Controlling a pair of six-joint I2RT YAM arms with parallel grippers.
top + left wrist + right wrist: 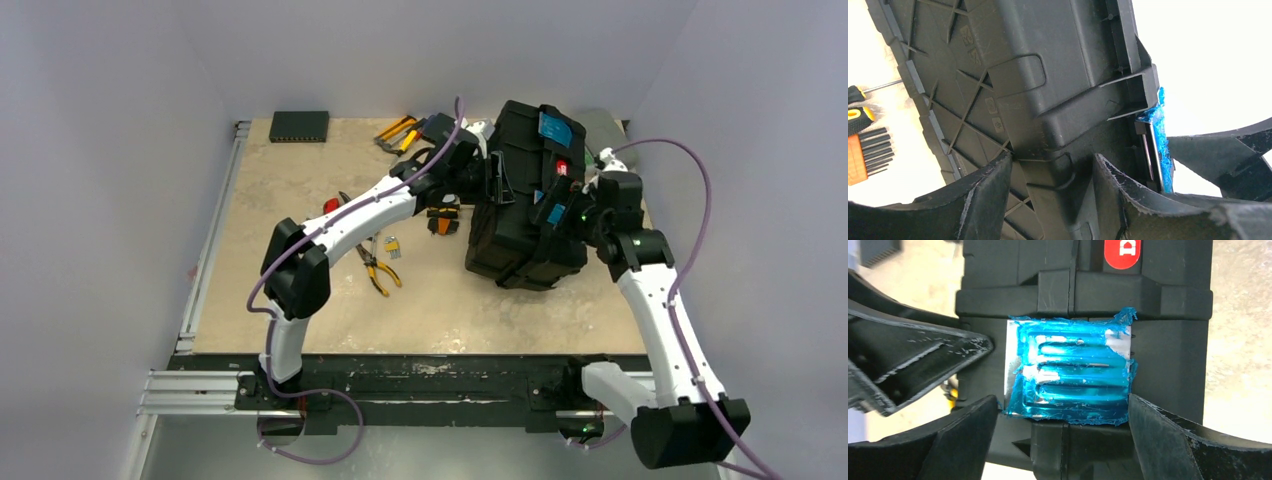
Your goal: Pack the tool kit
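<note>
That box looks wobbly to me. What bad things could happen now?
1. The toolbox stands tipped up, and only the left gripper seems to hold it. A slip could let it topple onto the table.
2. The right gripper is open around the blue latch. If it closes off-centre, it might miss the latch or tear its ragged blue film.
3. The pliers lie outside the box, so latching now could leave them unpacked.

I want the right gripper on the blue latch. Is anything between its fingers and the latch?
Nothing visible. The right gripper, jaws open, flanks the latch on the toolbox, which faces it uncovered. A finger of the left gripper lies off the latch's left edge, not across it.
</note>
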